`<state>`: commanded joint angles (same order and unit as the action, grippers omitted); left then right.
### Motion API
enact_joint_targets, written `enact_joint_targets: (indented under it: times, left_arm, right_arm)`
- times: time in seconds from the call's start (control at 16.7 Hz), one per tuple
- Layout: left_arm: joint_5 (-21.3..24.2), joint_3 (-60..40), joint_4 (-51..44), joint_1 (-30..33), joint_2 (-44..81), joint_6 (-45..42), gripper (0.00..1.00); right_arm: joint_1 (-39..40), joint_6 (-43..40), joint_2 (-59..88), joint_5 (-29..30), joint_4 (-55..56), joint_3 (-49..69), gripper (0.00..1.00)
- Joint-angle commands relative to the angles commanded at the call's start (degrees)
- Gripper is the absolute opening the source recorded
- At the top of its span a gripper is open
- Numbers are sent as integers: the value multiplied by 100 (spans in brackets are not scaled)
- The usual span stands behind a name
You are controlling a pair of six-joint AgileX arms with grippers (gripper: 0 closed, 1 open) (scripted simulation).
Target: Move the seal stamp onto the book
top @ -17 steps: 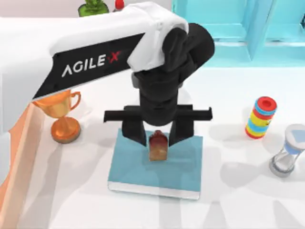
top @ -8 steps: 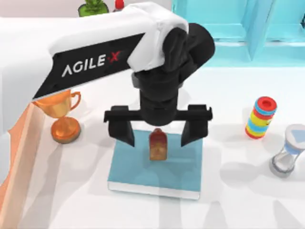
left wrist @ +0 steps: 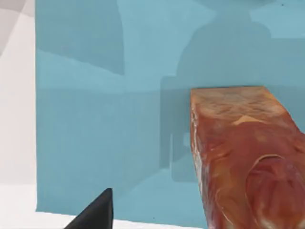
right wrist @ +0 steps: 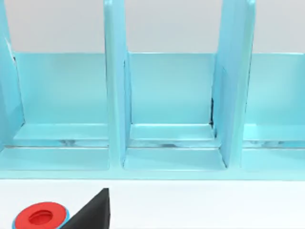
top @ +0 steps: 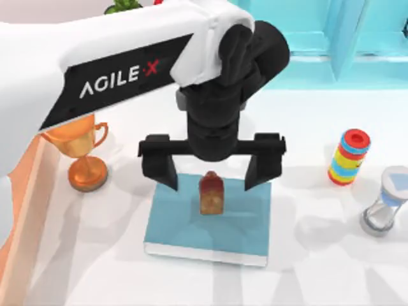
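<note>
Amber-brown seal stamp [top: 211,194] stands upright on the book [top: 178,223]. My left gripper [top: 211,172] hangs above it, fingers spread wide, touching nothing.

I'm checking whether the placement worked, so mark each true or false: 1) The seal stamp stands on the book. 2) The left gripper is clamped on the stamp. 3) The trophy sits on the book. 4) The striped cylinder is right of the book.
1) True: the seal stamp stands upright on the book.
2) False: the left gripper is open, its fingers spread clear of the stamp on both sides.
3) False: the trophy stands on the table, left of the book.
4) True: the striped cylinder stands on the table to the book's right.
</note>
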<state>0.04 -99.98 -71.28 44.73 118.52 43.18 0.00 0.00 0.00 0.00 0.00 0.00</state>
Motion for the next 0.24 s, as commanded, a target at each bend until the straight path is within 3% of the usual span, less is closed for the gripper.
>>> enact_joint_targets:
  times: [0.24]
  left_arm:
    - [-1,-306,-339,-1,-39,0,100]
  right_arm:
    - [0,0,0,0,0,0,100]
